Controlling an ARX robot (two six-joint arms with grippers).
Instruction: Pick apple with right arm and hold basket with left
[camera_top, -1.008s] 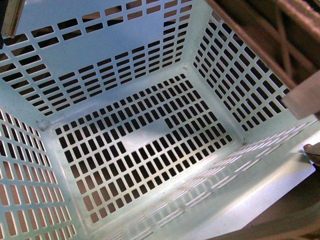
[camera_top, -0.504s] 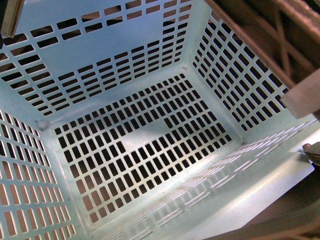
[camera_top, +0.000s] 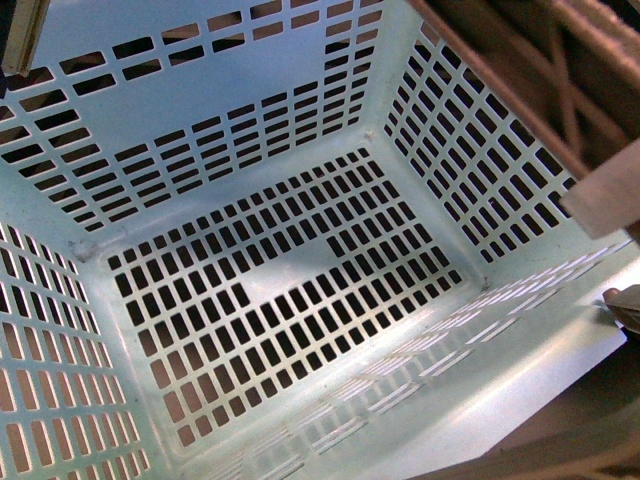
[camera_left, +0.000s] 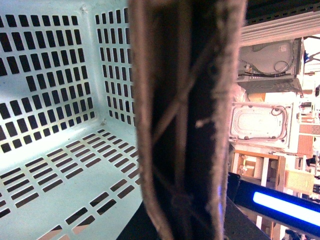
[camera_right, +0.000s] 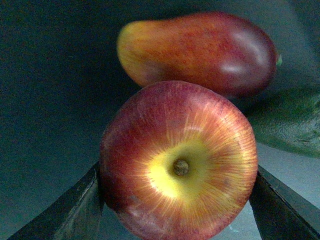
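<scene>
Over a dark surface (camera_right: 50, 100), the apple (camera_right: 180, 162) sits pinched at both flanks by the right gripper (camera_right: 177, 172), with a mango-like fruit (camera_right: 200, 50) just behind it and a green vegetable (camera_right: 290, 122) beside that, while the left gripper (camera_left: 185, 120) shows one lattice finger at the wall of the turquoise basket (camera_top: 250, 90), and I cannot tell how its jaws stand.

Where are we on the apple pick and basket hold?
Done: right pincer closed on the apple, fingers against both sides. In hand: left pincer finger lies along the basket wall; firm hold unconfirmed. Remaining: lifting the apple away from the neighbouring fruit; whether it is already off the surface can't be told.
</scene>
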